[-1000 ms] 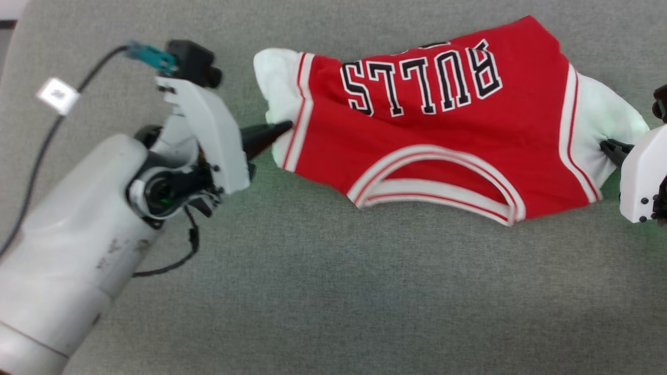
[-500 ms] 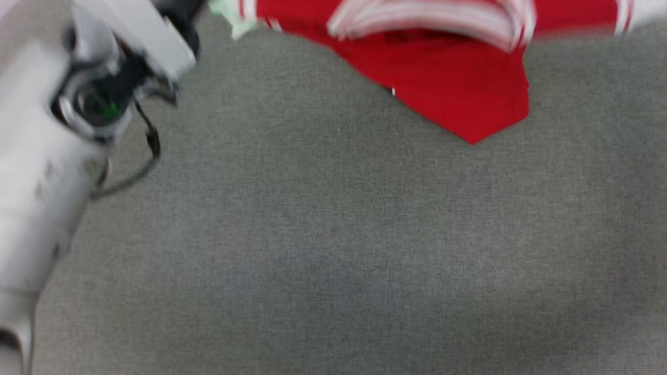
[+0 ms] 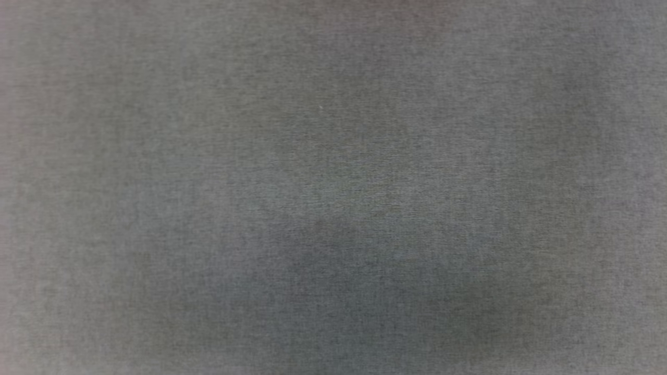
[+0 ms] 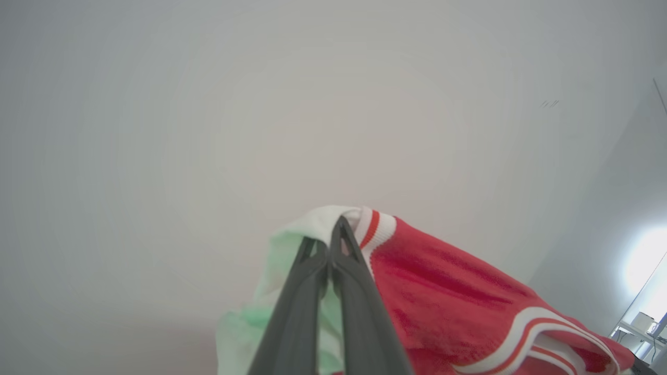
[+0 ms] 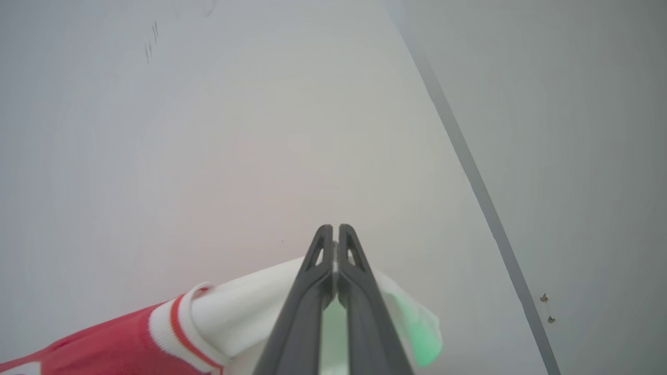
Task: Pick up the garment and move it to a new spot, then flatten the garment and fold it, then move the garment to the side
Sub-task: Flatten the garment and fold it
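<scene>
Left gripper (image 4: 325,234) clenched on a white sleeve of the garment (image 4: 443,291); right gripper (image 5: 332,229) likewise clenched on a white sleeve; red body trailing away from each, with pale wall (image 5: 208,130) behind; in head view, grey surface (image 3: 333,187).

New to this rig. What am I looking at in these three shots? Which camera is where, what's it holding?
A wheeled robot with two arms, each ending in two long dark fingers. The blurry picture is from the head camera, looking down at a grey fabric surface. The other two are from wrist cameras looking along each arm's own fingers. The left fingers are shut on one white sleeve of a small red jersey; the right fingers are shut on its other sleeve. Behind the jersey is pale wall, not the grey surface, so it seems lifted into the air between both arms.
</scene>
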Motion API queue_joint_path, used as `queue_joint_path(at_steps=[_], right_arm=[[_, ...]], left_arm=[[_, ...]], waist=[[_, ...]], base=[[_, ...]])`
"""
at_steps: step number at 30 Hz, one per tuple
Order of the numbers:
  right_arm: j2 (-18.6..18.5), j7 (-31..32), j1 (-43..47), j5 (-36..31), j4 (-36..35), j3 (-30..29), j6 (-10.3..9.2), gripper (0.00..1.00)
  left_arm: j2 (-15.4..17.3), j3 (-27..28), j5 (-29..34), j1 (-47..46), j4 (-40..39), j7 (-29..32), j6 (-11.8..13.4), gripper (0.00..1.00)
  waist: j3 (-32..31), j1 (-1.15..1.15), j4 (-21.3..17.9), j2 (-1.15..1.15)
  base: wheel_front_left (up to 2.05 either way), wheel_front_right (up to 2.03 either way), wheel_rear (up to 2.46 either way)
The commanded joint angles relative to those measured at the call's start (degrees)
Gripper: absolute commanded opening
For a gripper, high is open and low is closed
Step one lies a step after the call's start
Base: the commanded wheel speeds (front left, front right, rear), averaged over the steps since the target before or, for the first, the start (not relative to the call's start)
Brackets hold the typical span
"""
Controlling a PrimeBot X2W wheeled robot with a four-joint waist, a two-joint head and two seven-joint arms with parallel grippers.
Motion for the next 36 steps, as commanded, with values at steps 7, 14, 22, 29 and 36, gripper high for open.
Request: queue_joint_path(at_steps=[7,14,22,29,36], right_arm=[[-1.96,-5.25,-5.13,-3.16,7.33,1.55,-0.27,0.00],[-4.87,-1.22,5.99,2.95,4.34,11.01,-0.24,0.00],[-13.42,9.56,35.23,16.62,-15.51,15.38,-0.23,0.00],[-13.93,19.36,60.41,20.90,-34.55,8.95,-0.22,0.00],[-9.03,28.25,77.72,19.54,-50.77,2.24,-0.22,0.00]], left_arm=[[-0.53,0.13,-0.22,-1.63,3.87,-2.15,-1.14,0.00],[1.59,-4.16,-4.27,13.19,-5.56,4.03,-1.25,0.00],[5.27,-8.77,-7.95,36.94,-19.08,2.30,-1.26,0.00],[10.39,-12.14,-9.47,54.25,-29.93,0.65,-1.27,0.00],[15.21,-12.26,-11.54,68.41,-40.07,-3.34,1.49,0.00]], waist=[[-1.67,0.00,-0.69,0.00],[-3.73,0.00,-0.20,0.00],[-8.41,0.00,1.83,0.00],[-13.30,0.00,1.27,0.00],[-15.28,0.00,0.32,0.00]], base=[[0.00,0.00,0.00],[0.00,0.00,0.00],[0.00,0.00,0.00],[0.00,0.00,0.00],[0.00,0.00,0.00]])
